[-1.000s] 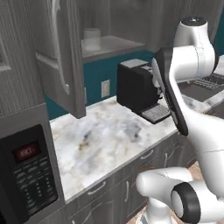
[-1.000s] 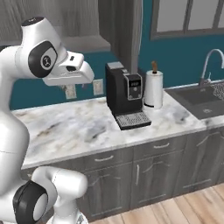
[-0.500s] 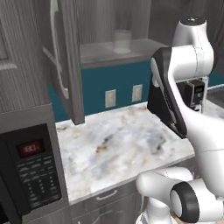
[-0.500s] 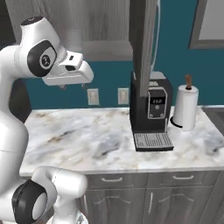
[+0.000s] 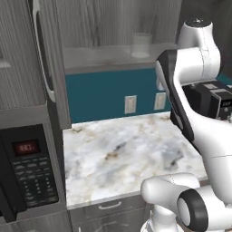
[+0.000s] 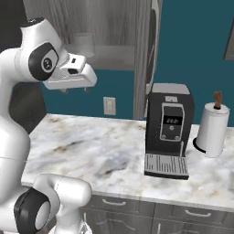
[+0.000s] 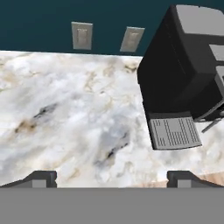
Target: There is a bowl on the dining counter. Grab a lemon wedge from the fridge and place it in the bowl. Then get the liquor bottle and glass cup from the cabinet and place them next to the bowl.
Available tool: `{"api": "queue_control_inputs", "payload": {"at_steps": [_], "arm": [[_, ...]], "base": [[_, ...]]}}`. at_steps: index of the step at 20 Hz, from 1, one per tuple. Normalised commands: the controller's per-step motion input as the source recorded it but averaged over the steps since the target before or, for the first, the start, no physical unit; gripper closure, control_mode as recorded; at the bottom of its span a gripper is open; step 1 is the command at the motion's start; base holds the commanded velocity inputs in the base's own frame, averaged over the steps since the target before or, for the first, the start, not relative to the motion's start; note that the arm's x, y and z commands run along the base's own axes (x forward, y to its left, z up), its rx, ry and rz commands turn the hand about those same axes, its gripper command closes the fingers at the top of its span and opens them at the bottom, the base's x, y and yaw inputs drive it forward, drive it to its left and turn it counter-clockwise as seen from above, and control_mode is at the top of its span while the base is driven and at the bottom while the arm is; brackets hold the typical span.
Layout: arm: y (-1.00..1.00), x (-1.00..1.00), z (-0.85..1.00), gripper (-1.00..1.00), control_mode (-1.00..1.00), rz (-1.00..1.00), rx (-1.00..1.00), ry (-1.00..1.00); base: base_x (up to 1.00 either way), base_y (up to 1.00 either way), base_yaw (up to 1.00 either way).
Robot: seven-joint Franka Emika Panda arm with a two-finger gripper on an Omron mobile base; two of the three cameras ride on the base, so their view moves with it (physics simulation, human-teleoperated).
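Left base view: the glass cup (image 5: 141, 45) stands upright on the shelf of the open cabinet (image 5: 113, 56), above the teal wall with two outlets (image 5: 130, 104). The cabinet door (image 5: 47, 63) hangs open at left, over the microwave (image 5: 27, 170). The white arm rises at right, in front of the coffee machine (image 5: 213, 102).

Right base view: the gripper (image 6: 75, 89) hangs just below the shelf, above the marble worktop (image 6: 91, 151), holding nothing. The glass cup (image 6: 83, 44) sits on the shelf behind the hand. A coffee machine (image 6: 168, 130) and paper towel roll (image 6: 212, 130) stand to the right.

Hand view: the fingertips (image 7: 41, 178) sit wide apart, nothing between them, over bare marble; the coffee machine (image 7: 179, 74) is at right.
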Motion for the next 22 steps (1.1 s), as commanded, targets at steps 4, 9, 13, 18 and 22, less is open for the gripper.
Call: {"api": "queue_control_inputs", "payload": {"at_steps": [4,9,13,18,22], "arm": [[0.00,0.00,0.00,-1.00,1.00,0.00,0.00,0.00],[0.00,-0.02,0.29,-1.00,-1.00,0.01,0.06,-0.14],[0.00,-0.02,0.53,-1.00,-1.00,0.00,0.09,-0.29],[0.00,0.09,0.53,-1.00,-1.00,0.00,0.09,-0.27],[0.00,0.22,0.47,-1.00,-1.00,0.00,0.11,-0.24]], "base": [[0.45,0.00,0.09],[0.02,0.00,0.01],[0.00,0.00,0.00],[0.00,0.00,0.00],[0.00,0.00,0.00]]}}
